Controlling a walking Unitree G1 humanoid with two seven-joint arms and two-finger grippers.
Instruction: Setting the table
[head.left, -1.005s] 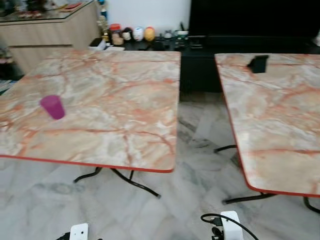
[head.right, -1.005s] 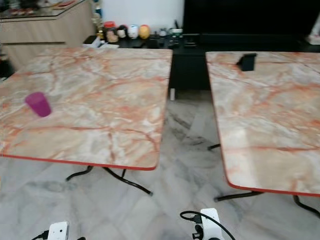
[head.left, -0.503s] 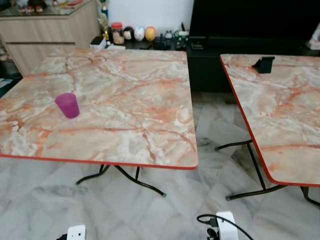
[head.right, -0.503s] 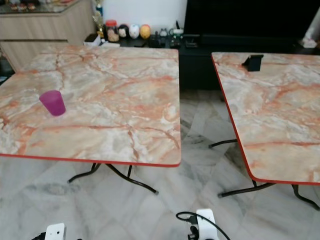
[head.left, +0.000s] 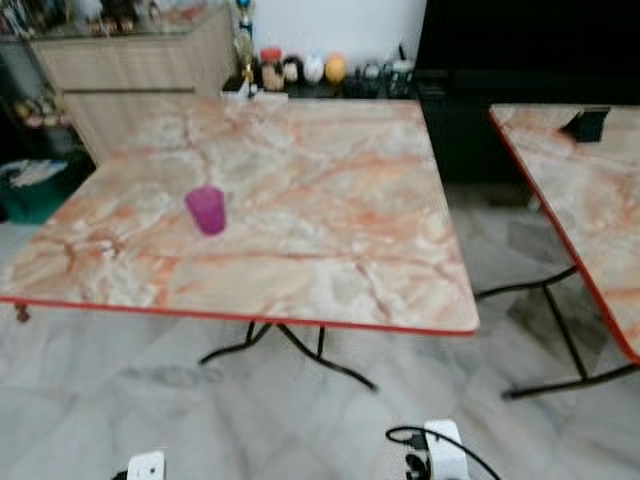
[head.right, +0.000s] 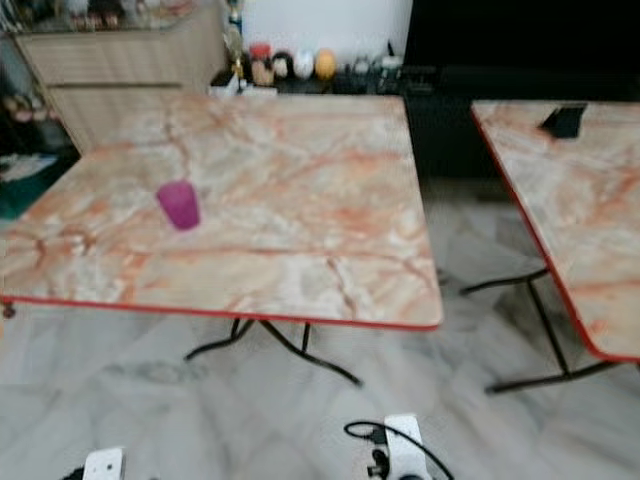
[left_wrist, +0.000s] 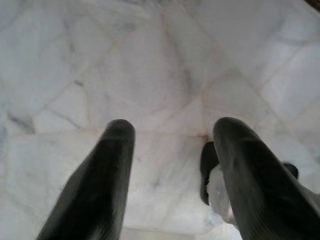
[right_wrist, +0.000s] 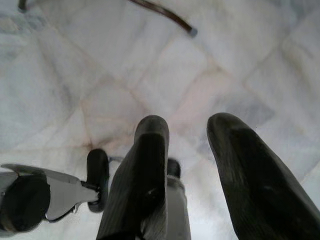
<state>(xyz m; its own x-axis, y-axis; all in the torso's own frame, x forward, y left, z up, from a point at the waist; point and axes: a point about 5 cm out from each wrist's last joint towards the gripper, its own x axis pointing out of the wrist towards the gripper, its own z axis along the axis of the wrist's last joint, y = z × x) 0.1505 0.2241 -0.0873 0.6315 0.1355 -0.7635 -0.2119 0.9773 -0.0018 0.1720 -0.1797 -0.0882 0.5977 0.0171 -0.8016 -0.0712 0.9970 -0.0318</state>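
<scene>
Left eye view: a marble-patterned table (head.left: 300, 220) with a red edge stands on black folding legs over a pale marble-tile floor (head.left: 200, 420). A purple cup (head.left: 207, 210) stands upright on the table's left half, toward the near edge, well apart from anything else on the top. A second table (head.left: 590, 200) of the same pattern stands to the right, separated from the first by a strip of floor. A small black object (head.left: 585, 123) sits near that second table's far edge; what it is cannot be told. Behind the first table, a low dark shelf carries a row of small jars and round figures (head.left: 300, 70), blurred. A wooden cabinet (head.left: 130, 75) stands at the far left, with a dark screen at the far right behind the tables.

Both arms hang low, wrists showing at the bottom of the head views. The left gripper (left_wrist: 172, 150) points down at bare floor tiles, its two fingers (left_wrist: 105, 175) spread apart with nothing between them. The right gripper (right_wrist: 187, 145) likewise points at the floor, fingers (right_wrist: 150, 160) parted and holding nothing; a black table foot (right_wrist: 187, 30) lies on the tiles beyond it. Neither gripper is near the cup. The head views are slightly blurred.
</scene>
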